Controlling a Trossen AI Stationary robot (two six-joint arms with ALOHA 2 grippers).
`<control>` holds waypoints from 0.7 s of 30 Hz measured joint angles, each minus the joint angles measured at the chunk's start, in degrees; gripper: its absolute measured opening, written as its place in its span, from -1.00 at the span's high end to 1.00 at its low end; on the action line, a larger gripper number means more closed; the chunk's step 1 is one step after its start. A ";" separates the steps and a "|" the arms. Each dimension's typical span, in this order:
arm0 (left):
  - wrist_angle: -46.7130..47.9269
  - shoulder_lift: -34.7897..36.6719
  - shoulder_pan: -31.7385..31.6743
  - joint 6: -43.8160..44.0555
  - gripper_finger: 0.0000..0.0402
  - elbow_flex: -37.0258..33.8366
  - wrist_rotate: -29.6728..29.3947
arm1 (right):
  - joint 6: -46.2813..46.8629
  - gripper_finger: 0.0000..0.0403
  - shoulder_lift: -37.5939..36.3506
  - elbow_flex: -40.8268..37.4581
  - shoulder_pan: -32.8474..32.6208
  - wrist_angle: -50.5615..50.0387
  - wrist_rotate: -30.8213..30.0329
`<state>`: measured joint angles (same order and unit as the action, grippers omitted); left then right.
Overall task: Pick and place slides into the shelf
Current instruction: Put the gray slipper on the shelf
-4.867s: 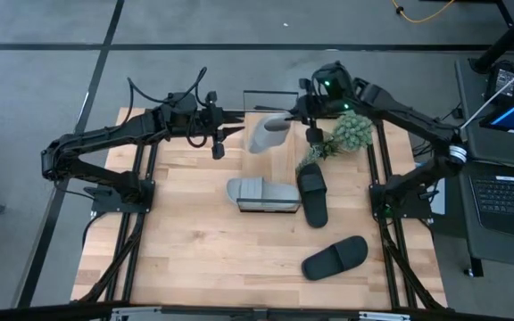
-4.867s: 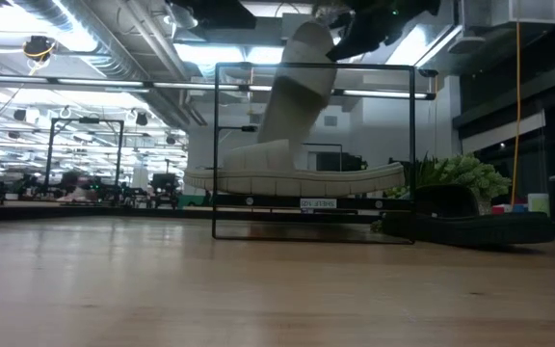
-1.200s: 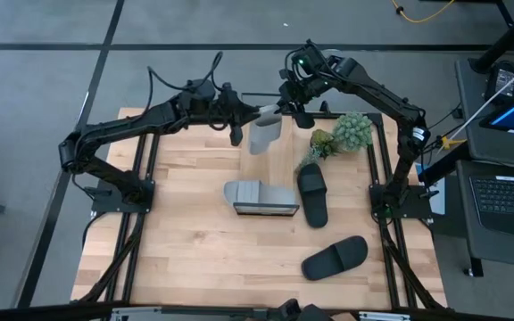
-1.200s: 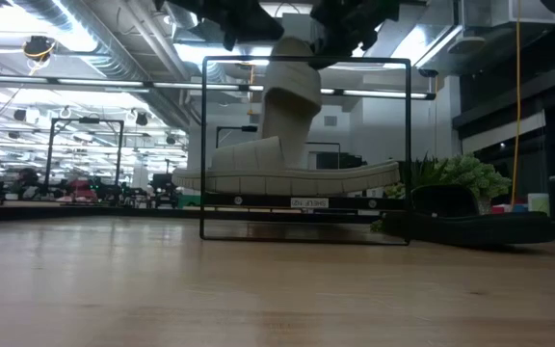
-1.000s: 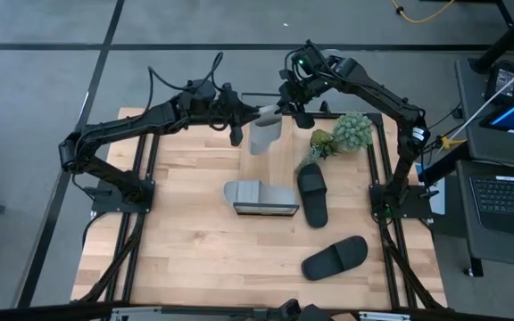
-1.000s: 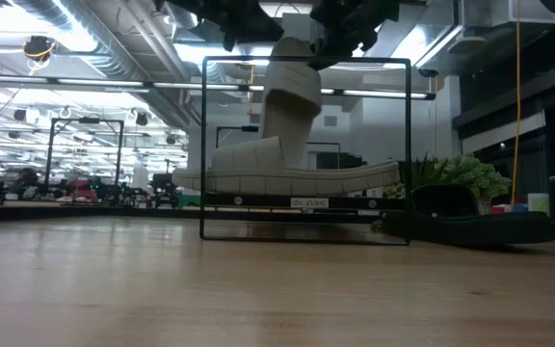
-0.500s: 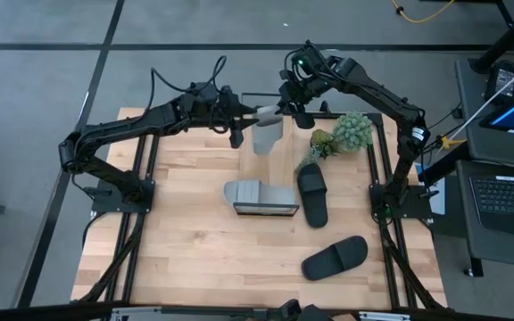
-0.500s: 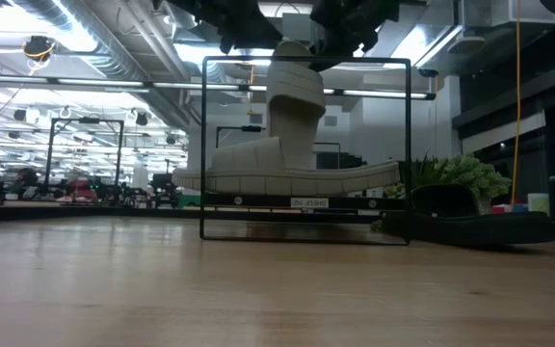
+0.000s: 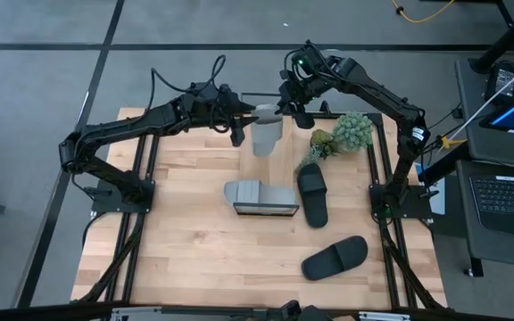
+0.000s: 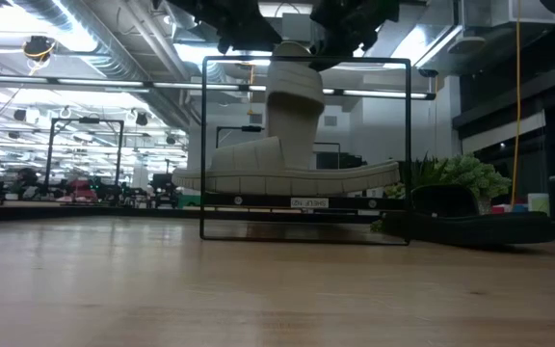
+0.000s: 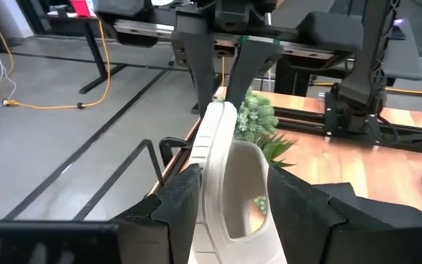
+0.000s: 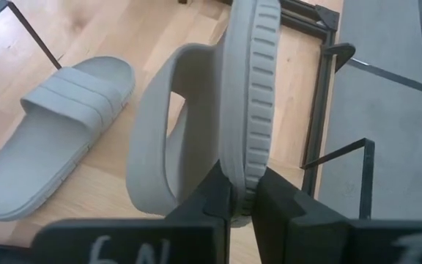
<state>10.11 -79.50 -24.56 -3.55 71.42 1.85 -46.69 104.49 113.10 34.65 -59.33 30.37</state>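
Observation:
A light grey slide (image 9: 266, 135) hangs upright over the table's far middle, held between both grippers. My right gripper (image 9: 289, 105) is shut on its upper end. My left gripper (image 9: 244, 118) comes from the left and is part open across its strap part. In the low view the slide (image 10: 293, 106) hangs behind the shelf's wire frame (image 10: 203, 145). The second grey slide (image 9: 255, 191) lies flat on the shelf (image 9: 275, 209) at the table's middle. Two black slides (image 9: 312, 194) (image 9: 335, 257) rest soles down on the table to the right. My left gripper (image 11: 233, 202) has the slide between its two fingers, one finger (image 11: 182, 194) against the sole (image 11: 212, 158), the other against the strap's outer side (image 11: 258, 183). It comes level from the table's left, across the slide. The slide hangs upright, clear of the table. My right gripper (image 12: 244, 198) pinches the upper end of the sole (image 12: 244, 172) between its two fingers, one on each face. It comes from above, pointing down, along the slide. The slide hangs below it, lifted clear, with the strap (image 12: 149, 132) bulging to one side.
A green potted plant (image 9: 344, 132) stands at the far right, by the farther black slide. A thin black wire frame (image 9: 270, 93) stands at the table's far edge behind the grippers. Bare wood lies at the table's left and near parts.
The hanging grey slide has turned from a slight tilt to upright; its lower end has swung toward the table's right while its upper end stayed in my right gripper. My left gripper has shifted a little toward the slide.

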 joint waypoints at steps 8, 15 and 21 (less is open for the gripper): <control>0.59 -0.30 -1.46 0.26 0.23 -0.22 -0.38 | 0.18 0.83 -0.20 0.11 -0.12 -0.57 1.24; -0.33 -0.95 -1.42 0.04 0.23 -0.15 1.45 | -0.11 0.83 -0.20 0.11 -0.08 -0.44 1.27; -1.41 -1.01 -1.42 -0.02 0.23 -0.13 2.55 | -0.22 0.83 -0.22 0.13 -0.33 0.02 1.70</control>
<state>8.70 -80.51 -25.98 -3.57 71.28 4.40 -46.91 104.27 113.23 34.33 -59.31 32.08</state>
